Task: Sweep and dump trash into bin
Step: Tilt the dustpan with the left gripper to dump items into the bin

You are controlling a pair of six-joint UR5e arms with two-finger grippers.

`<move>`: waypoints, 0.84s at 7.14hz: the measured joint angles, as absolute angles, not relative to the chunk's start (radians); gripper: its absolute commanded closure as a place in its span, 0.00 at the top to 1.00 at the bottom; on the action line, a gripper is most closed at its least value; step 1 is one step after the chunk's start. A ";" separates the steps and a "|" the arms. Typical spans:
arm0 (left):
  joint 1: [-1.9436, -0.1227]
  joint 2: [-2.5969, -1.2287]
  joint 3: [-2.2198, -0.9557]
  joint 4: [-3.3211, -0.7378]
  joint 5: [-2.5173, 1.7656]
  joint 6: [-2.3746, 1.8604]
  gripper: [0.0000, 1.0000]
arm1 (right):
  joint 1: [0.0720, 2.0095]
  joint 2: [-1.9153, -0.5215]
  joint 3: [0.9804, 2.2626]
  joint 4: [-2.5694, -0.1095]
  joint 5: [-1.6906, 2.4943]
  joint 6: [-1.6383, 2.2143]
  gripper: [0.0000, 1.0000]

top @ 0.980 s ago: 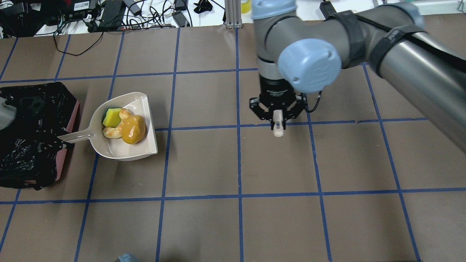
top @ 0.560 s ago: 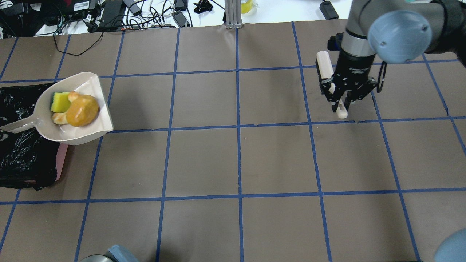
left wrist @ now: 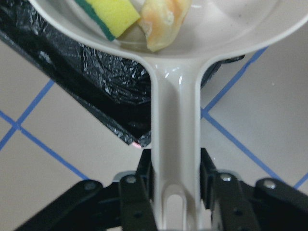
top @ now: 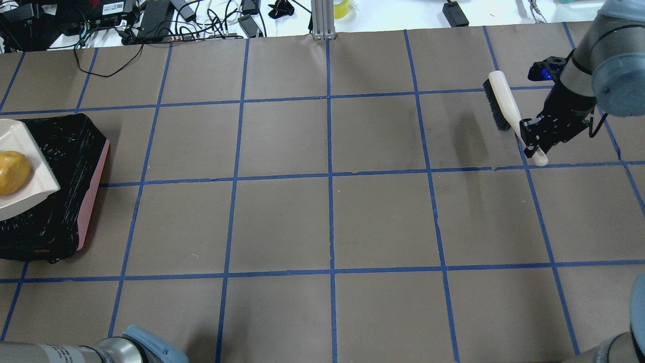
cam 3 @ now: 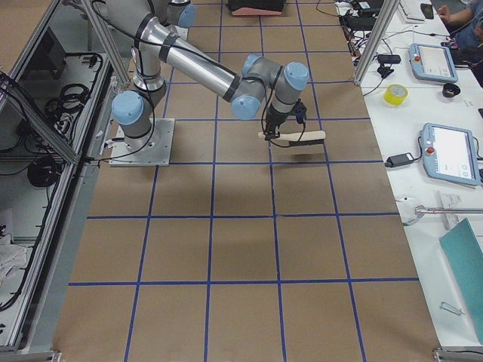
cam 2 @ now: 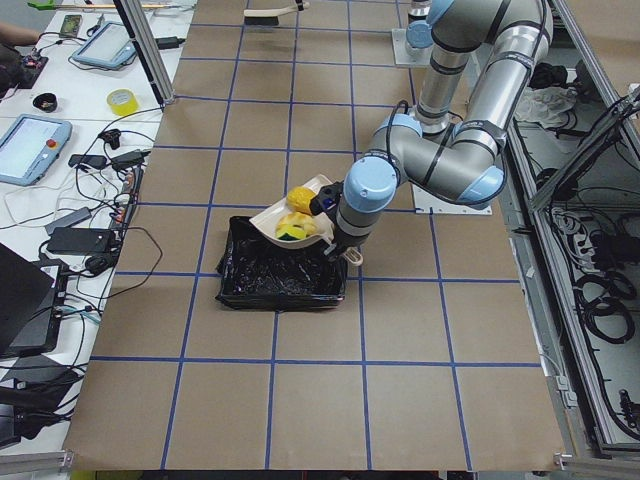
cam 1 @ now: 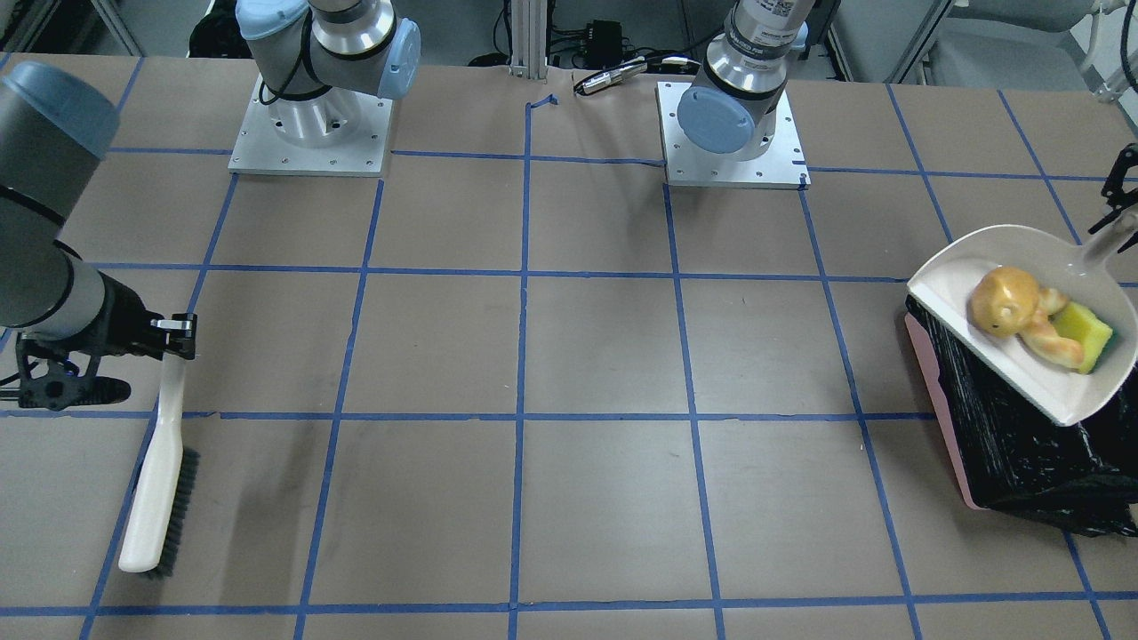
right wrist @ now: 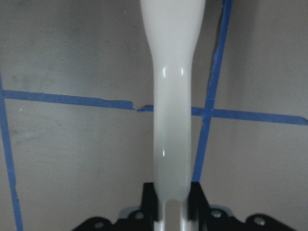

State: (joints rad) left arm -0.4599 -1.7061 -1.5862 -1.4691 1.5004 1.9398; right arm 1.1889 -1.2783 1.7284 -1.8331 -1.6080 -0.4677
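Trash point(cam 1: 1036, 324) rests loose in the dustpan point(cam 1: 1022, 258), tilted above the bin point(cam 1: 1005, 444): light, sponge point(cam 1: 1086, 336) soft, lump point(cam 1: 1000, 302) likely to roll. Grip only the dustpan handle point(left wrist: 175, 120), where the left hand point(left wrist: 175, 168) is clamped. Farther off, right hand point(right wrist: 171, 197) clamps the brush point(cam 1: 156, 480).

No writing can be read. A white sticker point(top: 112, 7) on a black box point(top: 95, 12) beyond the worktop point(top: 282, 222) carries print too small to make out, as does the label point(cam 1: 775, 8) on the left arm point(cam 1: 756, 53).
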 measured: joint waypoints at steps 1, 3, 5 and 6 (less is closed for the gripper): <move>-0.439 -1.723 -1.565 -1.446 1.545 1.941 0.00 | 1.170 -1.268 1.732 -1.843 -1.609 -0.486 0.00; -0.443 -1.758 -1.520 -1.389 1.637 1.941 0.00 | 1.159 -1.257 1.734 -1.850 -1.611 -0.463 0.00; -0.532 -1.781 -1.484 -1.345 1.818 1.948 0.00 | 1.158 -1.247 1.737 -1.850 -1.643 -0.431 0.00; -0.566 -1.795 -1.479 -1.318 1.886 1.952 0.00 | 1.158 -1.243 1.738 -1.850 -1.664 -0.429 0.00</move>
State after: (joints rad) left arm -0.5664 -1.7952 -1.4794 -1.3179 1.8864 1.9523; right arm 1.1582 -1.2428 1.7376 -1.8500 -1.6635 -0.4292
